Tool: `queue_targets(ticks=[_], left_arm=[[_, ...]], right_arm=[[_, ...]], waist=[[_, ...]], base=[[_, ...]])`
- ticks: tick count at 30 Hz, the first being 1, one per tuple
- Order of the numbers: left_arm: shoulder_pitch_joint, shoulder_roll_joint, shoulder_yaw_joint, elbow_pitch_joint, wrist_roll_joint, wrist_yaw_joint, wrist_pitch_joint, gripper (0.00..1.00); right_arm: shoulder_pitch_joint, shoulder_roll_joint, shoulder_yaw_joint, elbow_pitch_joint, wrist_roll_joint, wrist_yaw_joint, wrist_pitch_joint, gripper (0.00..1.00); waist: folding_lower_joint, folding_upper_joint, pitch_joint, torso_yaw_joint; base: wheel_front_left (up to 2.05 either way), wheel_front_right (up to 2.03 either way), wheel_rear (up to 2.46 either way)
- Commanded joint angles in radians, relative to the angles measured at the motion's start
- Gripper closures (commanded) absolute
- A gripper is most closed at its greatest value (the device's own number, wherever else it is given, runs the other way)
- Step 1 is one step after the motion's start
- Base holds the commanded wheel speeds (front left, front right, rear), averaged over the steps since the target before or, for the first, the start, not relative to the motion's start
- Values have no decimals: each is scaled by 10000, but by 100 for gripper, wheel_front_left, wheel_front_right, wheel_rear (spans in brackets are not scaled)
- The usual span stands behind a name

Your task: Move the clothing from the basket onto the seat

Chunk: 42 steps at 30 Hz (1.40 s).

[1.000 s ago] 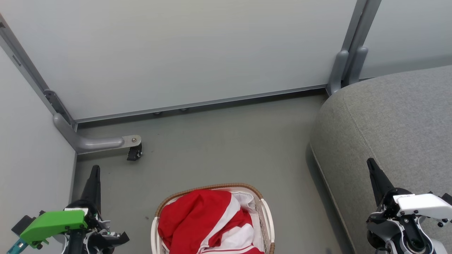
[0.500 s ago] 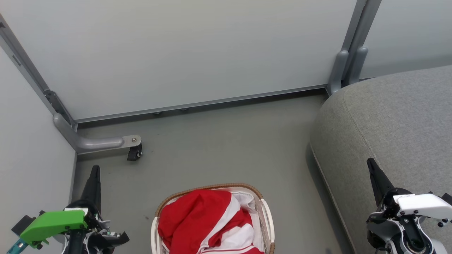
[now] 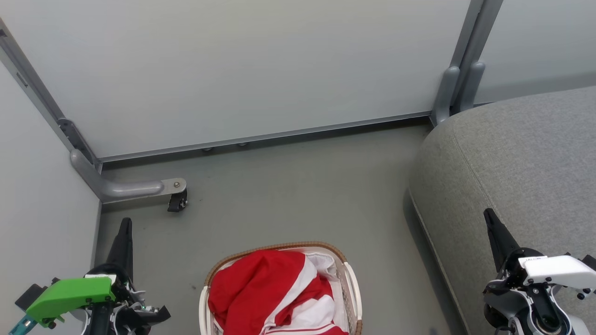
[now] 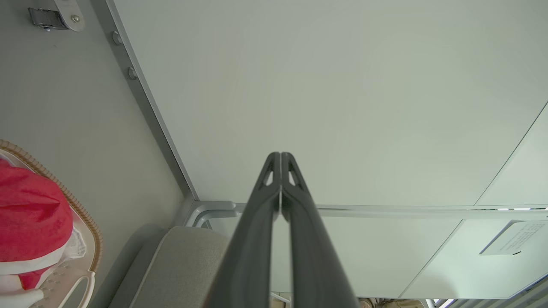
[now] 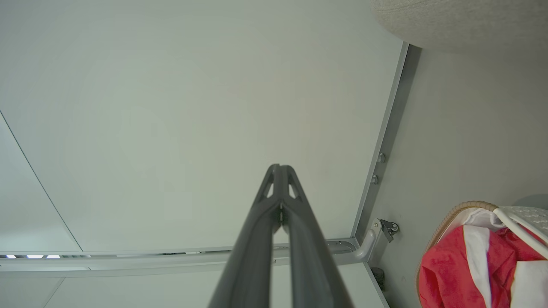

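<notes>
Head camera: high, facing steeply down onto the floor (image 3: 298,186); basket (image 3: 279,245) close below, seat (image 3: 521,158) along the floor's right edge.
Left wrist camera: rolled sideways, sighting along the left fingers (image 4: 257,239) at the wall panel (image 4: 342,85), floor down its left side.
Right wrist camera: likewise along the right fingers (image 5: 257,244), floor down its right side.
Shared by all three: panel, floor, basket, seat corner.

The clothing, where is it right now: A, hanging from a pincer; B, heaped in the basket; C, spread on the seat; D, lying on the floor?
B: the red and white clothing lies heaped inside the basket, which stands on the floor beside the seat.
</notes>
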Motion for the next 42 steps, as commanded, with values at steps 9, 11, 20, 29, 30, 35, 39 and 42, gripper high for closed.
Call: queue_targets(ticks=[9, 11, 20, 29, 30, 35, 39, 42], left_arm=[[166, -54, -108, 287, 134, 15, -215, 0], [160, -12, -175, 319, 354, 14, -335, 0], [219, 59, -271, 282, 2448, 9, -830, 0], [367, 124, -622, 160, 4448, 7, -1278, 0], [391, 131, -659, 159, 4627, 18, -1315, 0], [486, 163, -829, 191, 5567, 141, -1543, 0], [547, 228, -987, 184, 6283, 268, -1716, 0], [594, 281, -1116, 193, 6740, 356, -1833, 0]], right_arm=[[160, 7, 110, 130, -156, -32, -166, 0], [173, -78, 216, 95, -307, -30, -309, 0], [150, -361, 568, 20, -1835, -22, -825, 0], [163, -525, 947, -41, -3554, -15, -1273, 0], [170, -536, 978, -52, -3706, -14, -1311, 0], [222, -613, 1144, -117, -4534, -10, -1543, 0], [258, -687, 1267, -169, -5213, -7, -1712, 0], [276, -724, 1352, -212, -5668, -5, -1831, 0]], waist=[[0, -1, 7, -1], [0, -1, 8, -3], [0, -1, 7, -18], [0, -1, 6, -27], [0, -1, 5, -29], [0, -1, -2, -34], [0, -1, -13, -40], [0, -1, -21, -45]], base=[[0, 0, 0], [0, 0, 0], [0, 0, 0], [0, 0, 0], [0, 0, 0], [0, 0, 0], [0, 0, 0], [0, 0, 0]])
